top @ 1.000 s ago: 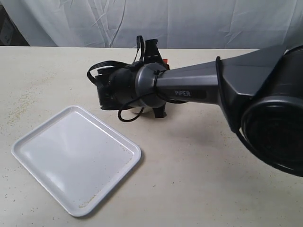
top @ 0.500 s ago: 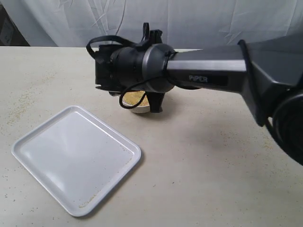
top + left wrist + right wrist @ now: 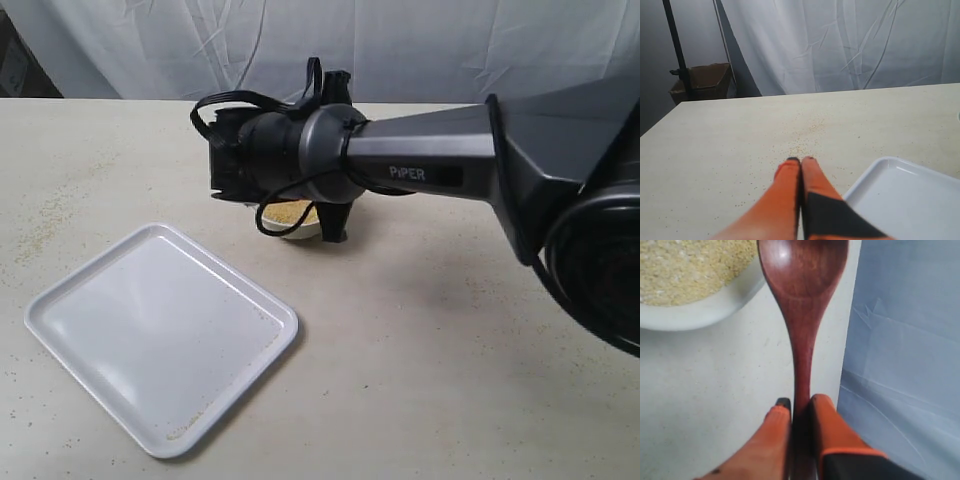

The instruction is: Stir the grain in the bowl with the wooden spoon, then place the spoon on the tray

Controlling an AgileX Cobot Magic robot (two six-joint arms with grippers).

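Note:
My right gripper is shut on the handle of the dark reddish-brown wooden spoon. The spoon's oval head hangs just beside the rim of the white bowl, which holds golden-yellow grain. In the exterior view the right arm covers most of the bowl; a patch of grain shows under the wrist, and the spoon itself is hidden there. The white tray lies flat at the front left, and one corner of the tray shows in the left wrist view. My left gripper is shut on nothing, well above the table beside that corner.
Loose grains are scattered on the beige tabletop and along the tray's near rim. A white cloth backdrop hangs behind the table. A cardboard box and a dark pole stand off the table's far side.
The right arm rose from low over the bowl, uncovering the grain, then dropped slightly and shifted right. The tray has not moved.

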